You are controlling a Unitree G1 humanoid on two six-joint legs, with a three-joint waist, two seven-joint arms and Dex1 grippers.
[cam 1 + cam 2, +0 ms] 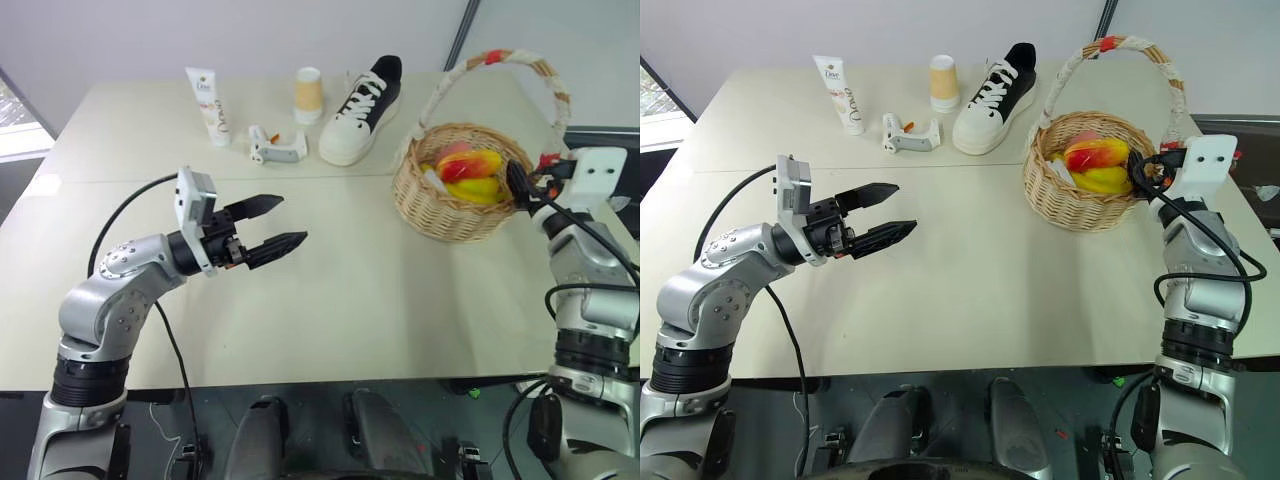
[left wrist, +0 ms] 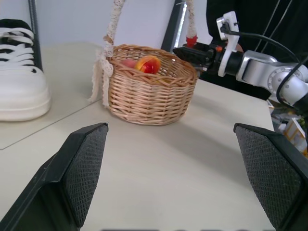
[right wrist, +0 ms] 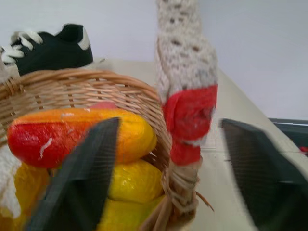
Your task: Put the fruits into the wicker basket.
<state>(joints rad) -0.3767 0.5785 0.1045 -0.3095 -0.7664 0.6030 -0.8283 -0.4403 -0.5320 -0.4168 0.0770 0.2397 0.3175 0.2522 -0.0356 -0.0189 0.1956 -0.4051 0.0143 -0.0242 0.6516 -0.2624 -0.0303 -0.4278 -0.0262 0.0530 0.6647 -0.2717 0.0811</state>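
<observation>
**Fruits binned – release step**

Head views: mango (image 1: 470, 163), banana (image 1: 478, 190), peach (image 1: 452, 150) seen inside wicker basket (image 1: 440, 215). Right gripper (image 1: 520, 187) at rim; left gripper (image 1: 282, 222) spread wide over table (image 1: 360, 290).

L wrist: nothing gripped.

R wrist: jaws parted, astride handle, empty. Next, judged: withdrawal w/o snagging.

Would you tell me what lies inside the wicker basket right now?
In the wicker basket, a mango lies on a banana, a peach peeking behind. Whatever lies beneath is covered.

A cream table (image 1: 330, 300) stands before a plain pale wall (image 1: 250, 35); dark floor below.
</observation>
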